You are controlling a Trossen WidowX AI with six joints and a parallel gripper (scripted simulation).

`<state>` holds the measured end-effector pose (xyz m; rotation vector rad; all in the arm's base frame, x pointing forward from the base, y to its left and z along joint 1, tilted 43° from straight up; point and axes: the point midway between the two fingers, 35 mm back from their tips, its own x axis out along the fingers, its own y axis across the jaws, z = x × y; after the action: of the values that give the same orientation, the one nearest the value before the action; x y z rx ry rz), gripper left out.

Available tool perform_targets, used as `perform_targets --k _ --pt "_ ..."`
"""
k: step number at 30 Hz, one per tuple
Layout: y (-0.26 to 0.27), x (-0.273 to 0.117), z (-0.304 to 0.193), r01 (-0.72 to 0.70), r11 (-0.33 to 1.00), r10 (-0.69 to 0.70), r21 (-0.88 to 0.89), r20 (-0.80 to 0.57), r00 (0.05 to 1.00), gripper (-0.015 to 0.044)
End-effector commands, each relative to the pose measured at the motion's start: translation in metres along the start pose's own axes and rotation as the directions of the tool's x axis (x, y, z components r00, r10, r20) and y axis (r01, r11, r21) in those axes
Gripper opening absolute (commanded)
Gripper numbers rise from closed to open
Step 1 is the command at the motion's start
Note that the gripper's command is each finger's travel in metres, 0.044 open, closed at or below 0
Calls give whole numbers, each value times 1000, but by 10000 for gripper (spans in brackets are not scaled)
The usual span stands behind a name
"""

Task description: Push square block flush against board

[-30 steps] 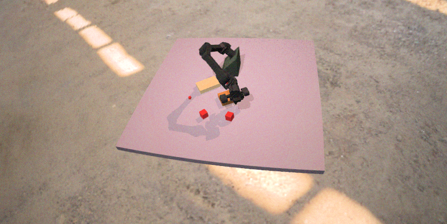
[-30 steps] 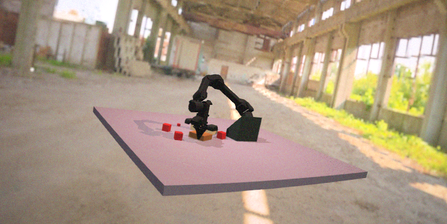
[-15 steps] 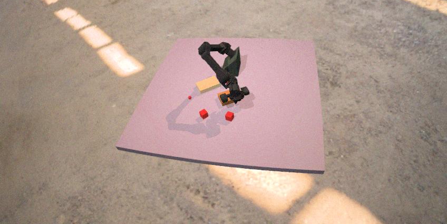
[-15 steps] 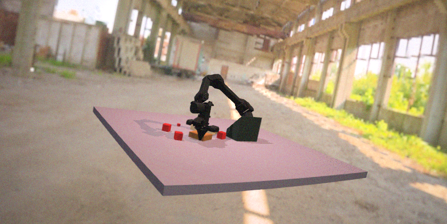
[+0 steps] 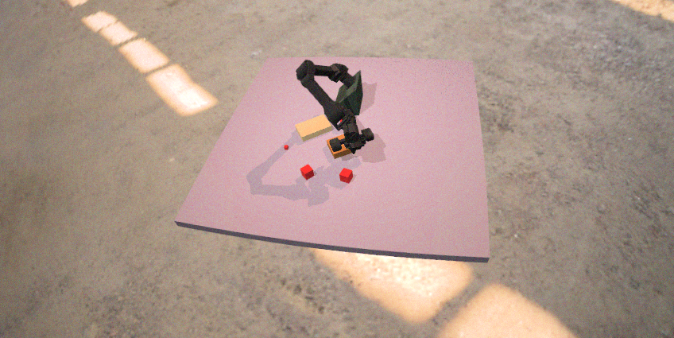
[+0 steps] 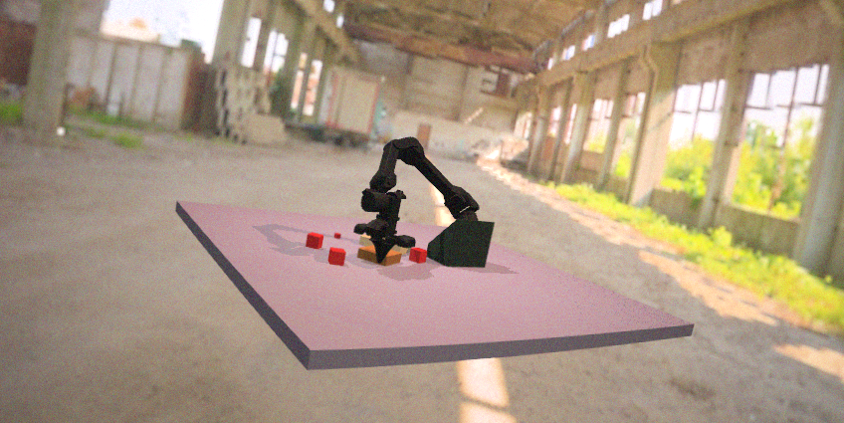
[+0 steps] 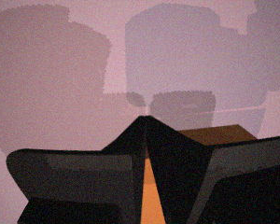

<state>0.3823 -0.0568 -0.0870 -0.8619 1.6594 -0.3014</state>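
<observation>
Narrow gap between pale board (image 5: 312, 127) (image 6: 364, 239) and orange block (image 5: 335, 154) (image 6: 366, 255). Passable between red cube (image 5: 307, 172) (image 6: 314, 240) and second red cube (image 5: 346, 175) (image 6: 336, 256). Between block and arm base (image 5: 354, 98) (image 6: 468, 246), obstructed by third cube (image 6: 418, 255).

Orange blk (image 5: 332, 153) (image 6: 368, 255) (image 7: 154, 205), pale yellow brd (image 5: 311, 127) (image 6: 364, 239), pink tbl (image 5: 401, 202) (image 6: 450, 312) (image 7: 117, 61)

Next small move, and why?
I'd nudge the orange block gently toward the tan board, keeping low. The shut end effector appears to be on the block's far side from the board, and a gap separates the two parts.
</observation>
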Motion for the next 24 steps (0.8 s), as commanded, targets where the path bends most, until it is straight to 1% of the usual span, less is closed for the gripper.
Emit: perform_targets --k 1,19,24 --pt "-1 2 -9 3 1000 -3 -8 -11 1000 0" --pt "-4 2 -33 3 1000 -3 -9 -13 1000 0" --pt "-4 1 -29 3 1000 -3 -9 -13 1000 0"
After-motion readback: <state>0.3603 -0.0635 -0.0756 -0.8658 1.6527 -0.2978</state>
